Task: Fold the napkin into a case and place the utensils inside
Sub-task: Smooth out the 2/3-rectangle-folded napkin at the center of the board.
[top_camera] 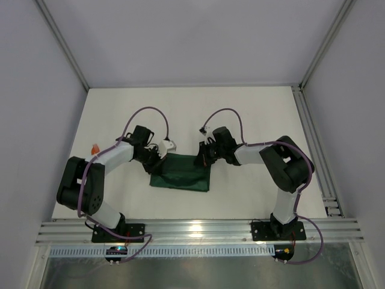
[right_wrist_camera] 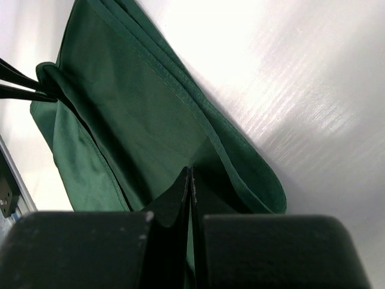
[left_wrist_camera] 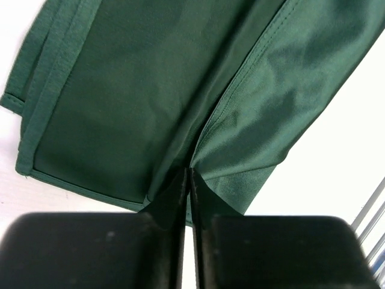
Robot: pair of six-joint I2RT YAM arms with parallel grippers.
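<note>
Top external view is showing one dark green napkin [top_camera: 180, 174] lying folded into a rough oblong near the middle of the white table [top_camera: 258, 120]. Its long sides are running left to right and its near edge is sitting well clear of the metal rail [top_camera: 198, 230] along the table's near side. Bare tabletop is stretching around the cloth on every side, widest toward the far side and the right. Two grippers are holding the cloth: the left gripper [top_camera: 157, 158] is pinching the middle of its left edge and the right gripper [top_camera: 203, 158] its far right corner. Left wrist view is showing that gripper's jaws pressed together on a raised ridge of cloth, with a hemmed flap crossing diagonally and stacked hems lying at the left. Right wrist view is showing its jaws clamped likewise on a fold, with layered hems curving along the right side. One small orange bit of the utensils [top_camera: 94, 148] is peeking out at the table's left edge, beside the left arm [top_camera: 90, 180] and well apart from the napkin; how many pieces are lying there I cannot tell. Two purple cables [top_camera: 147, 110] are looping over the arms, one on each.
</note>
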